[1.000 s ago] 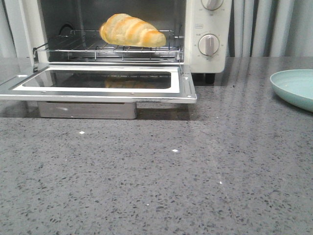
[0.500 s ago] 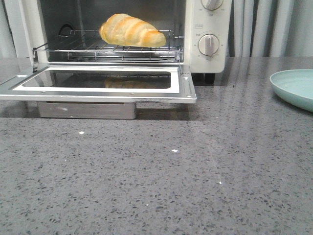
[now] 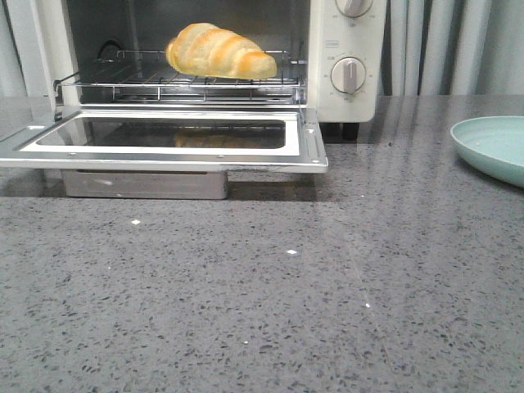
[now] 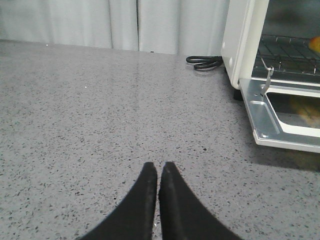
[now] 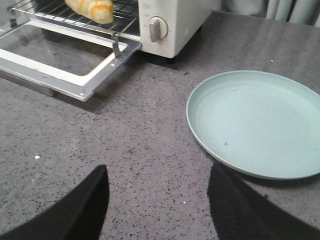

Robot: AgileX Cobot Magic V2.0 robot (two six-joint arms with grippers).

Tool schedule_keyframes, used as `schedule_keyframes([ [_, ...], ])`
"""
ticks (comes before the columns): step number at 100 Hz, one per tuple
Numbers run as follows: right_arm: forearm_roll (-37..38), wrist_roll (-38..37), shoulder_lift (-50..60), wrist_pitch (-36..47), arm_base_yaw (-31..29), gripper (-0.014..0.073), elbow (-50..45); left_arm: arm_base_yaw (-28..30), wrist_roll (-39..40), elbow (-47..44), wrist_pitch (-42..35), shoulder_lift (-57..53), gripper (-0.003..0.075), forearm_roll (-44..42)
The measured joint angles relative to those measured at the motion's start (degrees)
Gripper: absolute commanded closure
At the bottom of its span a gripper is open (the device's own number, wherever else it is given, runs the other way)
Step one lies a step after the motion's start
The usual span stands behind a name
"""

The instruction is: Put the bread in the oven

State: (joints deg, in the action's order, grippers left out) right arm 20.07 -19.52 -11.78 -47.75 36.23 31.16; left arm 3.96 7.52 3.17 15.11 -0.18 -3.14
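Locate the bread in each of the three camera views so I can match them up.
Front view: the bread lies on the wire rack inside the oven, upper middle of the picture.
Left wrist view: only an orange sliver shows at the right edge, over the rack.
Right wrist view: its end shows at the top edge, on the rack.
Shared landmark: the open drop-down door.

grey speckled countertop (image 3: 327, 311); pale pleated curtain (image 3: 450, 45) behind.
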Motion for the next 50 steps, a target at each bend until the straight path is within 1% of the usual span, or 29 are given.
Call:
schedule_keyframes([
  [16, -2.4, -0.1, 2.7, 3.5, -7.9, 0.0201, -5.6, 0.0, 0.0, 0.0, 0.0, 0.0, 0.0741, 0.0],
  [31, -5.6, 0.1, 4.9, 10.0, -15.5, 0.0201, -10.2, 0.0, 0.0, 0.0, 0.0, 0.0, 0.0741, 0.0],
  [40, -8.7, 1.8, 6.5, 13.2, -20.1, 0.0201, -13.0, 0.0, 0.0, 0.0, 0.0, 0.0, 0.0741, 0.0],
  [50, -12.5, 6.3, 7.8, 16.1, -24.6, 0.0201, -15.5, 0.0, 0.0, 0.0, 0.0, 0.0, 0.0741, 0.0],
])
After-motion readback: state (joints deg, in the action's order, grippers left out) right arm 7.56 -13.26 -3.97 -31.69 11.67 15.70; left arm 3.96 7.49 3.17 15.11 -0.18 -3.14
